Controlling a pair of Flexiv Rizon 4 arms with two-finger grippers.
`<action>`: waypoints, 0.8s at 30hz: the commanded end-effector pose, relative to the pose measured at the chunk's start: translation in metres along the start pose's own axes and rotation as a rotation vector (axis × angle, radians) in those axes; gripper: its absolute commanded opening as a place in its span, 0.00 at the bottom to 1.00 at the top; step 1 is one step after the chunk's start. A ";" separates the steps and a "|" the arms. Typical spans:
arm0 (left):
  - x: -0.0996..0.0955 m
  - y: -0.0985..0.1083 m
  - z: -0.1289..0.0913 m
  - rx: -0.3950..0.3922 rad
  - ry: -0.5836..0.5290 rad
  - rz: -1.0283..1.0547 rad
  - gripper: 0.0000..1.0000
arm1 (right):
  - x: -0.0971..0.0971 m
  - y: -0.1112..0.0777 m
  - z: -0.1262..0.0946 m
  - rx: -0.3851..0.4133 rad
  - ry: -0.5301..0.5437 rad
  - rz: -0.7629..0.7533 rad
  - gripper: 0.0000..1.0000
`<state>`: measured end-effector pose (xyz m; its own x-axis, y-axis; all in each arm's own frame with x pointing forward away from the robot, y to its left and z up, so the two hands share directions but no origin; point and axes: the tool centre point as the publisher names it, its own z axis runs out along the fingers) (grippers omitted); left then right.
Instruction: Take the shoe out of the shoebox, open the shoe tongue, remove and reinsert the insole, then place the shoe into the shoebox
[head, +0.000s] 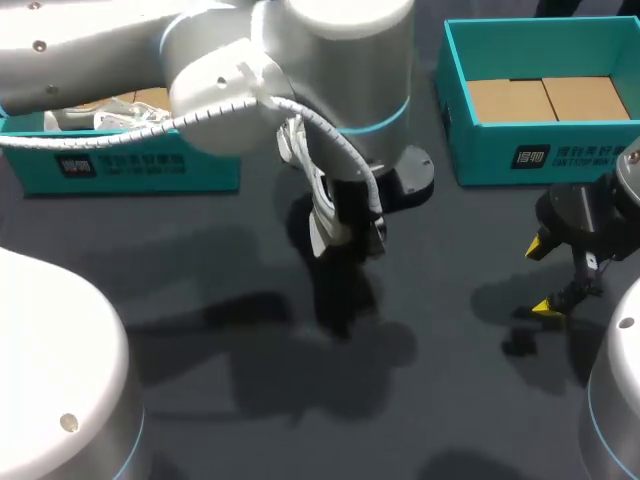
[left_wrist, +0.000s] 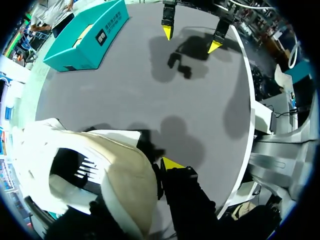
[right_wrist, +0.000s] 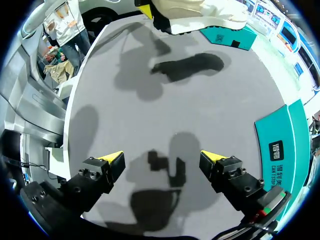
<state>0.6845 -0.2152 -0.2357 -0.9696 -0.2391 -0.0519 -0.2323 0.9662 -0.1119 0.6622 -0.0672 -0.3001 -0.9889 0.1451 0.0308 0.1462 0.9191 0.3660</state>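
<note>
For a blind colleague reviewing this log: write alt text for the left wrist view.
A white and cream shoe is held in the left gripper, with only one yellow fingertip showing beside it. Ahead, across the dark grey table, the right gripper hangs open, with a teal shoebox off to one side.

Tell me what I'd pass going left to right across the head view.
teal box on the left → white shoe, held up mid-table → teal box on the right
</note>
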 end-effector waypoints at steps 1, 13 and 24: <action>-0.002 0.012 -0.033 0.022 0.000 0.001 0.00 | 0.001 0.000 0.001 0.003 -0.003 0.001 1.00; -0.008 0.013 -0.040 0.030 0.012 0.007 0.00 | 0.001 0.000 0.001 0.003 -0.003 0.001 1.00; -0.104 0.066 -0.073 0.048 0.063 0.090 0.00 | 0.001 0.000 0.001 0.003 -0.003 0.001 1.00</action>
<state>0.7455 -0.1564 -0.1721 -0.9867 -0.1593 -0.0322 -0.1549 0.9817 -0.1108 0.6622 -0.0672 -0.3001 -0.9889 0.1451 0.0308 0.1463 0.9191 0.3660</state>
